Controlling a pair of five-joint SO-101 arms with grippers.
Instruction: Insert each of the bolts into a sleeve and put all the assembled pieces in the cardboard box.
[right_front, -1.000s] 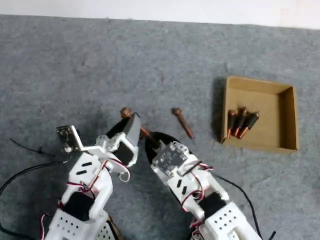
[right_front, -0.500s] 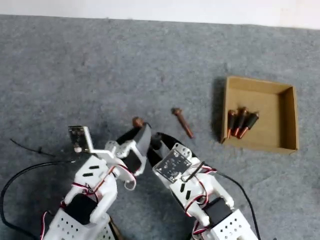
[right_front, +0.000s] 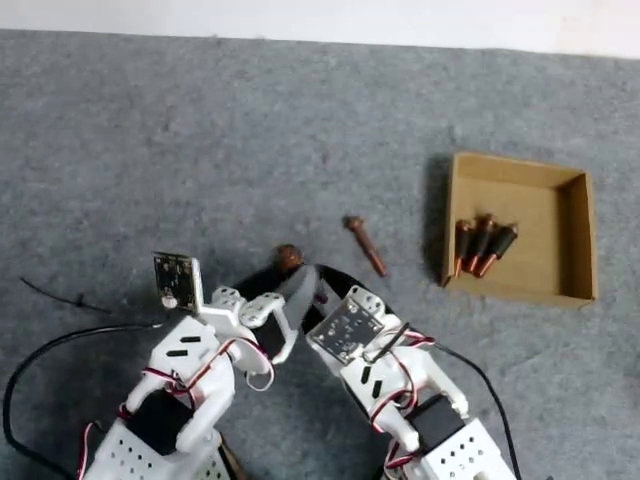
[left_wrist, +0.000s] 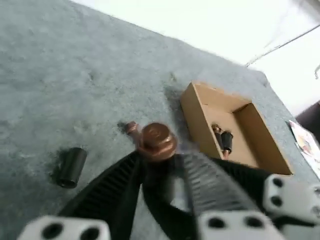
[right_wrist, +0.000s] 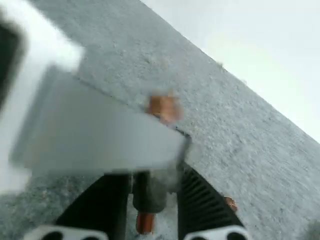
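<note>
Left gripper (left_wrist: 161, 162) is opening around a copper-headed metal bolt (left_wrist: 156, 140). The head sticks up just past the black ribbed fingers (left_wrist: 120, 185) and the shank is between them. From the high view, the head sits a little short of mid-table, between the two arms' tips.

Right gripper (right_wrist: 150, 190) is closed around a short black cylindrical sleeve (right_wrist: 146, 197). A copper-coloured bit shows at the sleeve's camera-side end; can't tell whether that is a bolt tip. The left arm's pale jaw crosses right in front of it, blurred, with the bolt head just beyond. In the high view the two grippers are touching or nearly so; can't tell which.

On the grey carpeted table (right_front: 150, 130):
- A second, loose copper bolt (right_front: 365, 245) lies flat between the grippers and the box, touching neither.
- A second black sleeve (left_wrist: 70, 166) lies on its side near the left gripper, apart from the loose bolt.

The open brown cardboard box (right_front: 520, 292) sits to the right, well apart from both arms. Three assembled bolt-and-sleeve pieces (right_front: 482, 246) lie side by side inside it, against the wall nearest the loose bolt.
</note>
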